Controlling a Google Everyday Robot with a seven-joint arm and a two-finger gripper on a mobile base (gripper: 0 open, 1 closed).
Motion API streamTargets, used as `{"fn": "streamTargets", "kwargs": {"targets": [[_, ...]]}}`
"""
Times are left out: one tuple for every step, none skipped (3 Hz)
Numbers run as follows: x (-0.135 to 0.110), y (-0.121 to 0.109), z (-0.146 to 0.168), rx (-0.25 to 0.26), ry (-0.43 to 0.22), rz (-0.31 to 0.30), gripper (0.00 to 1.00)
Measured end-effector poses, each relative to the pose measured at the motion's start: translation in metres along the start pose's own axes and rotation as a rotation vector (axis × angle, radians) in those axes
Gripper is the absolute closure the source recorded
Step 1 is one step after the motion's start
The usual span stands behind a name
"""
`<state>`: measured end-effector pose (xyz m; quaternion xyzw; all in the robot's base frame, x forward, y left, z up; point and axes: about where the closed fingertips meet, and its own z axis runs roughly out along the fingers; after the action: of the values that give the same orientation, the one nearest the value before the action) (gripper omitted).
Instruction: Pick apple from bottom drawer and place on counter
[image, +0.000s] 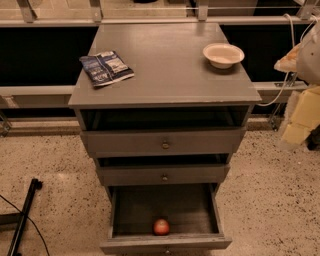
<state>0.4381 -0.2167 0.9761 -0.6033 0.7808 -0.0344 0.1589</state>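
The apple (161, 226) is small, round and red-orange. It lies inside the open bottom drawer (165, 244), near the middle of its front wall. The counter (167, 67) is the grey top of the drawer cabinet. My gripper (301, 117) shows as a blurred pale yellow and white shape at the right edge of the view. It is to the right of the cabinet, level with the counter's front edge, and far from the apple.
A cream bowl (223, 54) stands at the counter's back right. A dark blue snack bag (106, 67) lies at its left. Two shallower drawers with brass knobs (165, 145) are slightly open above the bottom drawer. A black stand (22, 217) lies on the speckled floor at left.
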Motion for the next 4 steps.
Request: {"fn": "streamTargets", "kwargs": {"targets": [[0.0,0.0,0.0,0.0,0.0,0.0,0.0],[-0.011,0.006,0.026,-0.015,-0.077,-0.028,0.0],[-0.031,0.048,0.072,-0.051,-0.242,-0.101,0.0],[-0.033,0.065,0.09,-0.048,-0.308,-0.109,0.0]]}}
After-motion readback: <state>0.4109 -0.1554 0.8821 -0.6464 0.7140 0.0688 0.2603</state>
